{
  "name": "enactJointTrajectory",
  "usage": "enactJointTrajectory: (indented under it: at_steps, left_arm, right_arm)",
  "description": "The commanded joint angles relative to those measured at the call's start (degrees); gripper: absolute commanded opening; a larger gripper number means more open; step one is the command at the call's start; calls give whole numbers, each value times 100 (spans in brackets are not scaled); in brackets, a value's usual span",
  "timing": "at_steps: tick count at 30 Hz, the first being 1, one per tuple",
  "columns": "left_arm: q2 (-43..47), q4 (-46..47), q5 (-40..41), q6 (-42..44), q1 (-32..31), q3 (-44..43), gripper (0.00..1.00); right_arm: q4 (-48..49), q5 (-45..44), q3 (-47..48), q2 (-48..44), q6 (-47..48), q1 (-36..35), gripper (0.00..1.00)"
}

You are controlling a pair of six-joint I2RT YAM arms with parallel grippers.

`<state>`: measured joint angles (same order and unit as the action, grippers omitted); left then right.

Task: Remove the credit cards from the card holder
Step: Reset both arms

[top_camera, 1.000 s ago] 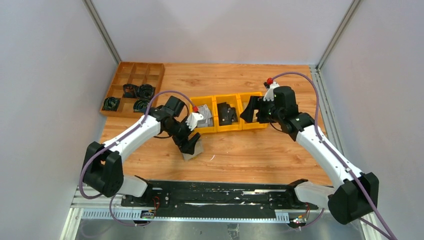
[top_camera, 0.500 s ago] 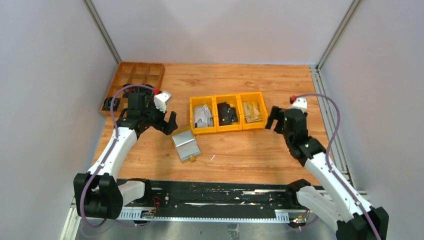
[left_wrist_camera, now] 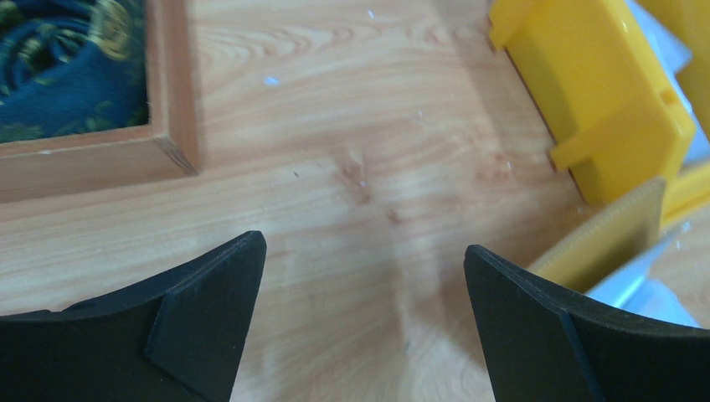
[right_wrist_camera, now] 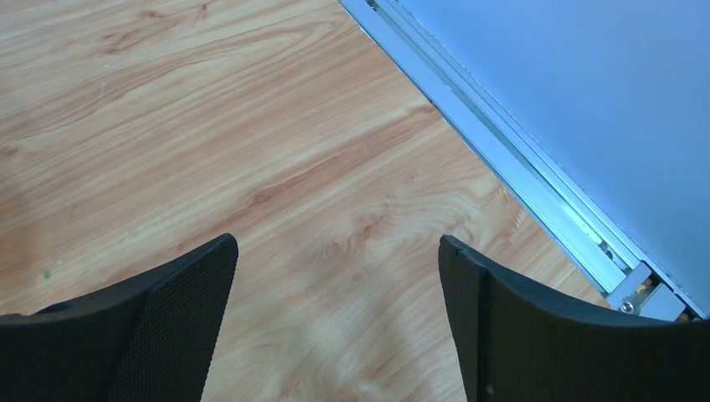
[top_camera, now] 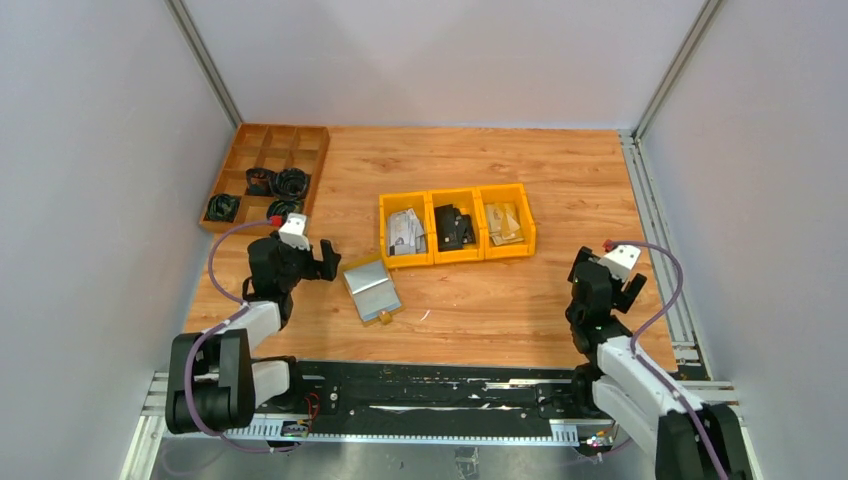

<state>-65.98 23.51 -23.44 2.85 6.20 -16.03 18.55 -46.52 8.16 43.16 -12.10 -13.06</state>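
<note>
As we look down on the counter (top_camera: 480, 300), we list:
left end effector (left_wrist_camera: 360, 251): fingers wide apart, empty.
right end effector (right_wrist_camera: 335, 243): fingers apart, empty.
card holder (top_camera: 372, 290): lying flat, just right of the left end effector, not touching it.

A: How was the left arm (top_camera: 255, 320) posed?

B: It was folded low and drawn in close to its base. The left gripper (top_camera: 322, 262) was carried ahead of the wrist. Its black fingers (left_wrist_camera: 209, 310) were spread wide, with the tips set well apart.

A: And how was the right arm (top_camera: 625, 360) posed?

B: It was likewise tucked in by its base, with the forearm raised behind the fingers. The right gripper (top_camera: 606, 275) was pointed away from the base. Its fingers (right_wrist_camera: 536, 327) were parted widely, and a broad gap was seen between them.
</note>
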Motion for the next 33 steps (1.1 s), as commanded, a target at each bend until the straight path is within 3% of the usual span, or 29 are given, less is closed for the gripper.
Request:
enactJointTrajectory:
  at_steps: [1,4,8,13,15,17,19,23,25,26,28,31,33]
  left_arm:
    - [-336,2438,524,-656,26,231,100]
    - [-524,2203,482,-658,29,7,100]
    - [-552,2149,534,-676,30,-25,100]
    - [-501,2224,705,-639,88,12,100]
    - [-522,2665,1092,-435,88,227,100]
    - [-852,3833,887,-473,109,533,100]
    - [-1035,4360,721,-457,103,729,100]
    - [-1025,4185,1179,-92,-192,849,100]
    - [-1519,5314,1324,0,-442,1058,100]
    - [-1429,4992,1373,46,-494,946,100]
    - [-1097,3327,1517,189,-512,394,100]
    - [-1382,4331,1664,-38,-505,622,100]
    - [-1137,3688,2120,-156,-505,519,100]
  right_arm:
    - [1897,191,-136,859,311,325,93]
    - [3327,319,-152,1944,875,376,93]
    - [4274,1064,11,2961,1341,508,93]
    - [3937,2076,342,3288,1747,506,94]
    - [4178,2272,220,3350,1777,514,94]
    - [4785,2231,42,3668,1798,514,94]
    - [5249,2244,13,3935,1931,515,94]
    - [4634,2194,347,3970,1800,587,95]
    - [4491,2295,373,3924,1706,671,95]
    - [4499,2304,367,3919,1709,667,96]
    - [4657,2341,298,3915,1784,665,96]
    - [4642,2482,323,3934,1833,671,97]
    - [4640,2468,315,3919,1825,665,97]
